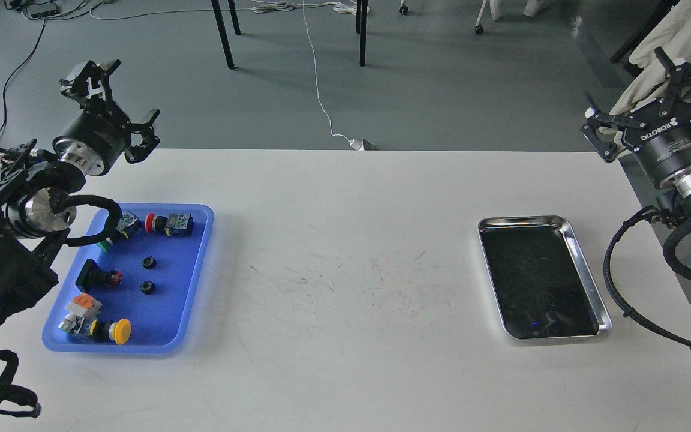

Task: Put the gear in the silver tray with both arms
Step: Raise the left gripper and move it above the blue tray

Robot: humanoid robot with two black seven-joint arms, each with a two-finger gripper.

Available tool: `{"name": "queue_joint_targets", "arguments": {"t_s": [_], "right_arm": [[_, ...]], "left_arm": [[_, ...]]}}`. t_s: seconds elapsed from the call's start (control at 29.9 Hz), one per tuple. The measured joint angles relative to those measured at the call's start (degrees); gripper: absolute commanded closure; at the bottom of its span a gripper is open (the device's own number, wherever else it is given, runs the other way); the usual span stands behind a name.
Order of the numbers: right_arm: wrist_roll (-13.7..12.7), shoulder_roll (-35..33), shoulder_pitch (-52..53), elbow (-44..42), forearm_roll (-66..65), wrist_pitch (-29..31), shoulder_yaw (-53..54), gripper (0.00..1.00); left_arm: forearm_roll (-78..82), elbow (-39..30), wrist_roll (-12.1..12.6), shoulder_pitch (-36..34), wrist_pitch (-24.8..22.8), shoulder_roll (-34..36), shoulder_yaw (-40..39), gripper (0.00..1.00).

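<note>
White table [345, 372]: both my grippers, left gripper [119, 96] and right gripper [651, 99], hang wide and empty; gears probably those small black rings [148, 274], silver tray [585, 270] bare.

A white table [345, 372] carries a blue tray [198, 264] and the silver tray [585, 270], well apart.

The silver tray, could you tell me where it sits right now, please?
In the head view, the silver tray lies empty on the white table's right side, below the raised right gripper and far from the blue tray.
</note>
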Motion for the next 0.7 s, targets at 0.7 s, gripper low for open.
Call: {"name": "queue_joint_targets", "arguments": {"t_s": [0.7], "right_arm": [[-0.8, 1.8, 1.3, -4.9, 0.0, 0.7, -1.0, 0.01]], "left_arm": [[1.6, -0.7, 0.9, 0.6, -5.8, 3.3, 3.7, 0.02]]}}
